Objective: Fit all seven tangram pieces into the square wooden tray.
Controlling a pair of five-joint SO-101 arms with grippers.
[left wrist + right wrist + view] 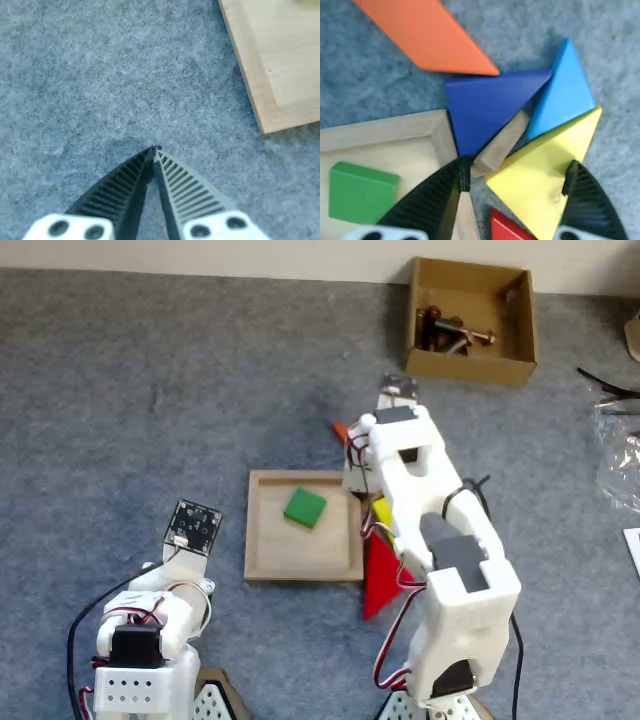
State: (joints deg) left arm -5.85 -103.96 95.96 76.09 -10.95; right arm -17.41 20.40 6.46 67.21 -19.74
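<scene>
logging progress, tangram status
Left end effector shut. Right end effector open over yellow triangle. Green square in tray. Dark blue triangle at tray corner.

Both arms: white plastic, blocky shells. left arm: blk servo set in shell, red/blk/white wire bundle on top, thick blk cable looping off one side, row of small holes at base, square blk camera board w/ white connector. right arm: grey & blk servo blocks, red + white wires near base, thin blk cable across mid section. left gripper: dark ribbed fingers, white mounts w/ dark round screw holes. right gripper: blk ribbed fingers, same white mounts.
</scene>
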